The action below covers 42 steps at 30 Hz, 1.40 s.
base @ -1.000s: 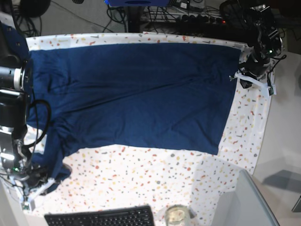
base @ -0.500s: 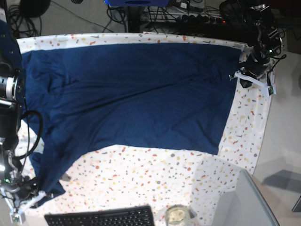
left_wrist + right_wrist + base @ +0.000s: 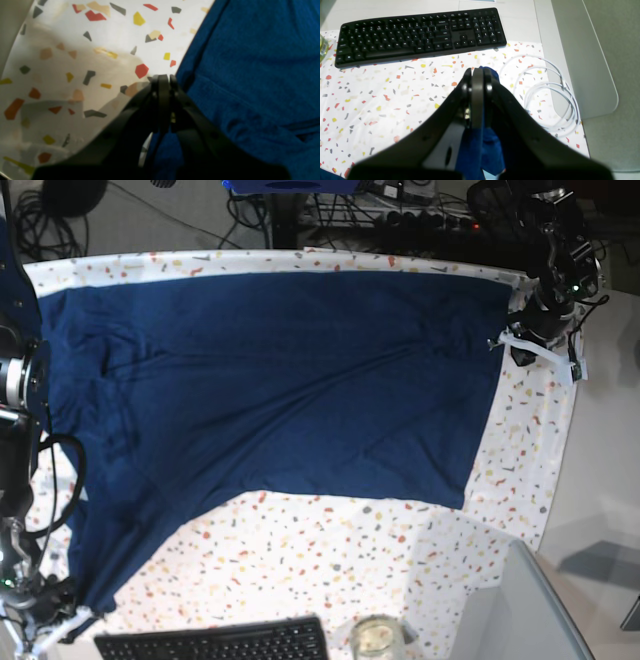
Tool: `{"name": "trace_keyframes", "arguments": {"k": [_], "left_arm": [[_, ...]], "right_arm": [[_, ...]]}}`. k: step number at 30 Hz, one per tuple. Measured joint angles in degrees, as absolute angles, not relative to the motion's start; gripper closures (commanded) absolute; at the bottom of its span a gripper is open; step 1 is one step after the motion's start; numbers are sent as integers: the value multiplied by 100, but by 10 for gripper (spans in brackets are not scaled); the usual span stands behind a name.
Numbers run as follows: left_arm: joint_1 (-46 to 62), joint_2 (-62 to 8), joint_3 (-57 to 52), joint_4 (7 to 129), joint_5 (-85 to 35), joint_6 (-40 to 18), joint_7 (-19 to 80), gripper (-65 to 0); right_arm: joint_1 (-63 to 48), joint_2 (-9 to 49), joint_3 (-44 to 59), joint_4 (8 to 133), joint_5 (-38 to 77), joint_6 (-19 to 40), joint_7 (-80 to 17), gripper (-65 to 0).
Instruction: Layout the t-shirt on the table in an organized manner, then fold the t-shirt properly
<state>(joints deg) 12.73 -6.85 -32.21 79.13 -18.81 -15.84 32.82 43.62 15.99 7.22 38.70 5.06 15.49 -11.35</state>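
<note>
The dark navy t-shirt (image 3: 280, 380) lies spread wide over the speckled white table (image 3: 330, 560). My left gripper (image 3: 512, 348) sits at the shirt's right edge near the far corner. In the left wrist view it (image 3: 162, 78) is shut, with the blue fabric (image 3: 250, 62) beside and under its fingers. My right gripper (image 3: 70, 617) is at the front left corner. In the right wrist view it (image 3: 476, 71) is shut on a corner of the shirt (image 3: 480, 150), held above the table (image 3: 382, 100). The shirt runs in a taut strip to that corner.
A black keyboard (image 3: 215, 642) lies at the front edge, also in the right wrist view (image 3: 420, 32). A glass jar (image 3: 377, 638) stands beside it. A coiled white cable (image 3: 545, 95) lies near the right gripper. A grey panel (image 3: 520, 610) sits at front right. Cables lie behind the table.
My right gripper has moved toward the front left corner with the shirt corner, drawing the bunched fabric out straight. The shirt's left edge has shifted left. The left arm has not moved.
</note>
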Motion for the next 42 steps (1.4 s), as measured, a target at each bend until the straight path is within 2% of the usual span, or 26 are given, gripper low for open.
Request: {"name": "trace_keyframes", "arguments": {"k": [7, 13, 17, 21, 31, 36, 42], "left_arm": [[1293, -681, -3223, 7994, -1874, -1581, 3297, 0], [1404, -690, -3789, 8495, -1883, -1559, 3308, 0], [1450, -679, -3935, 8519, -1848, -1564, 3304, 0], [1623, -672, -3946, 8519, -1868, -1586, 3310, 0], [1747, -670, -3964, 8501, -1885, -1586, 3330, 0], [1747, -668, -3962, 8499, -1890, -1586, 3328, 0], [1745, -672, -3929, 8499, -1885, -1586, 3330, 0]], "right_arm": [[4125, 1597, 722, 3887, 493, 1551, -1122, -6], [3811, 1570, 725, 3968, 506, 1549, -1114, -6], [3208, 1459, 727, 4864, 530, 1546, -1190, -6], [2659, 1308, 725, 6066, 534, 1551, -1955, -6], [954, 604, 727, 7955, 550, 1551, -2875, -5], [301, 338, 727, 8261, 550, 1553, -3131, -5], [-99, 202, 753, 7953, 541, 1551, -3105, -15]]}}
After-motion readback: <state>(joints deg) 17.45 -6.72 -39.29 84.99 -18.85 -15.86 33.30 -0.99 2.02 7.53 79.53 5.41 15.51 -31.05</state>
